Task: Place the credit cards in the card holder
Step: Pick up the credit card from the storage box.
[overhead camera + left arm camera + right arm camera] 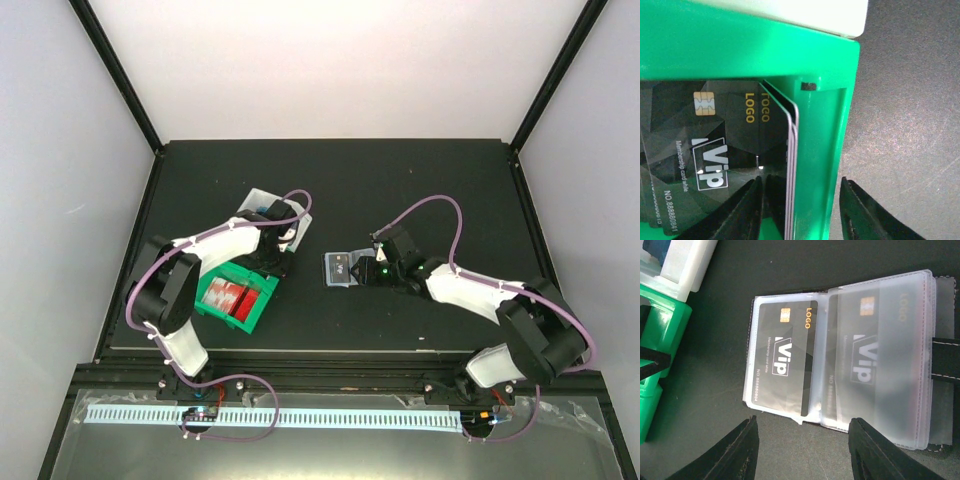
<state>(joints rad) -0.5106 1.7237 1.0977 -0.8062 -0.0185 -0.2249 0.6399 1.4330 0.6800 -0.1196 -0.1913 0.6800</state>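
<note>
The card holder (840, 355) lies open on the black table, with frosted clear pockets and a black strap at its right. Two pockets each show a black VIP card (785, 355). From above, the holder (340, 268) sits mid-table. My right gripper (802, 447) is open and empty, its fingertips just short of the holder's near edge; it also shows from above (364, 271). My left gripper (800, 210) is open and straddles the green tray's wall (820, 150). One finger (740, 212) is inside the tray against upright black VIP cards (715, 130); the other is outside.
The green tray (237, 297) holds red cards (230, 296) at its near end. A white tray (262, 205) stands behind it, partly under my left arm; it shows in the right wrist view (687, 267) with something blue inside. The table's edges frame the work area.
</note>
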